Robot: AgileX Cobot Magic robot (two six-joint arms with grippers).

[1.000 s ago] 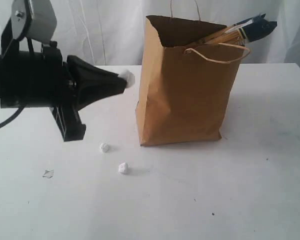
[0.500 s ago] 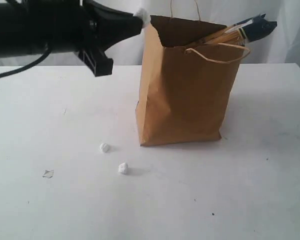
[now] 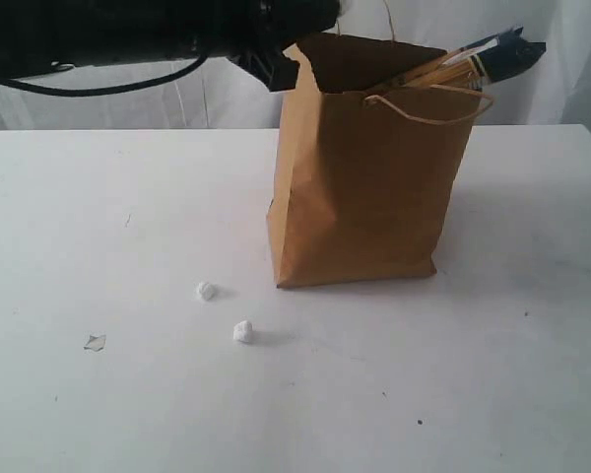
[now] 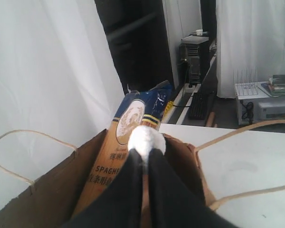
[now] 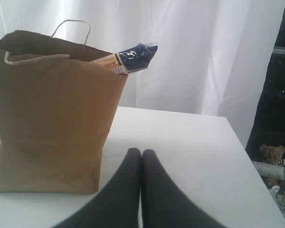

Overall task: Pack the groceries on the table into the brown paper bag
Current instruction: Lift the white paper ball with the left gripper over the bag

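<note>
The brown paper bag [image 3: 364, 187] stands upright on the table [image 3: 98, 197]. A long dark noodle packet [image 3: 492, 54] pokes out of its top corner. My left gripper [image 4: 146, 151] is shut on a small white lump [image 4: 146, 137] and hangs over the bag's [image 4: 42, 194] open mouth, next to the noodle packet [image 4: 128, 123]. In the exterior view that arm [image 3: 128, 30] reaches in along the top edge, its tip at the bag's rim. My right gripper [image 5: 141, 153] is shut and empty, high over the table beside the bag [image 5: 47, 109].
Two small white lumps [image 3: 206, 291] [image 3: 242, 331] lie on the table left of the bag's front, with a tiny scrap [image 3: 96, 342] further left. White curtains hang behind. The table's edge [image 5: 237, 137] runs close to my right gripper.
My left arm has risen a little on the left and moved right, carrying the white lump up over the bag's mouth. The bag, the loose lumps and the right gripper stay put.
</note>
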